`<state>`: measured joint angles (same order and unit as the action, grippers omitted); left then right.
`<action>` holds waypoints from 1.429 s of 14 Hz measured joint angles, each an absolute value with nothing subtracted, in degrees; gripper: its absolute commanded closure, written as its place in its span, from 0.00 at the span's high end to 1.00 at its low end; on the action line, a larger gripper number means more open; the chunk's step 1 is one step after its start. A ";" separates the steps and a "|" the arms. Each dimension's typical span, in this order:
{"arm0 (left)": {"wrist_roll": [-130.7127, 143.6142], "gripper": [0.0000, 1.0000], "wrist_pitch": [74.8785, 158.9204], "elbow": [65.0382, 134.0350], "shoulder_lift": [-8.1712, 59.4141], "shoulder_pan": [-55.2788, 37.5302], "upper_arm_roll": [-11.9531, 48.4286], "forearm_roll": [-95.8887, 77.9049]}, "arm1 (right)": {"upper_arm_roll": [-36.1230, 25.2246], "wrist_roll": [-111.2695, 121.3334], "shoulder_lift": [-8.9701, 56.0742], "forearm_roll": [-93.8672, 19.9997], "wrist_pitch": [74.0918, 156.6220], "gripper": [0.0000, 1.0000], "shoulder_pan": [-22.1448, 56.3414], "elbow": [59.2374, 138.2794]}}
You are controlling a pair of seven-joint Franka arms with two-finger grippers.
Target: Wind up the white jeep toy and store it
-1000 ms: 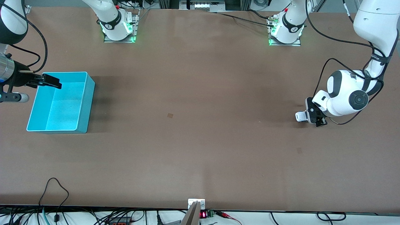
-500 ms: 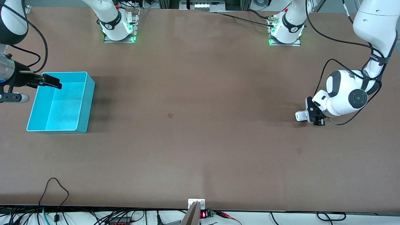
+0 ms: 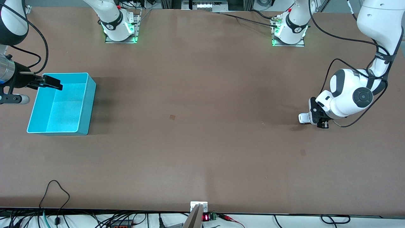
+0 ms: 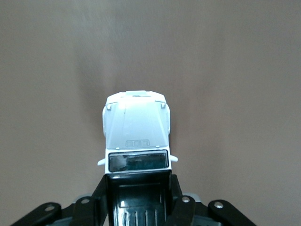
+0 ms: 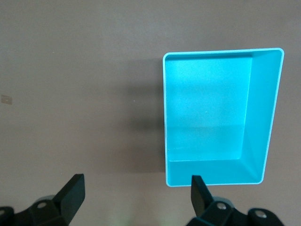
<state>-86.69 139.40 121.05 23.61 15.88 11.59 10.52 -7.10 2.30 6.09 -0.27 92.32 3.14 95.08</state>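
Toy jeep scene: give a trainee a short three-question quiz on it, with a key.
1. True or false: the left gripper has its jaws shut on the toy jeep.
2. What is in the teal bin? A) the jeep B) a cable C) nothing visible
3. Fill in: the right gripper, jaws open, hangs over the ____.

Key: 1 true; 2 C; 3 bin. The jeep is at the left arm's end of the table, the bin at the right arm's end.

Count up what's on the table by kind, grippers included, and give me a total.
Toy cars: 1, the white jeep toy, held in the shut left gripper.
Bins: 1, the teal bin.
Grippers: 2, the right gripper open over the bin.
Total: 4
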 measured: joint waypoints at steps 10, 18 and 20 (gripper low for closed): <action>-86.58 0.15 142.51 123.90 24.46 15.01 12.73 11.06 | -7.13 2.30 6.15 -0.27 92.32 1.00 2.78 95.08; -85.63 0.15 142.98 123.90 25.47 15.02 12.74 11.45 | -7.13 2.30 6.16 -0.28 92.33 1.00 2.78 95.08; -84.47 0.15 142.98 123.89 25.49 15.03 12.73 11.45 | -7.13 2.30 6.16 -0.28 92.33 1.00 2.78 95.08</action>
<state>-84.47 142.98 123.89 25.49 15.03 12.73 11.45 -7.13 2.30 6.16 -0.28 92.33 2.78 95.08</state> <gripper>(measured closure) 0.485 0.000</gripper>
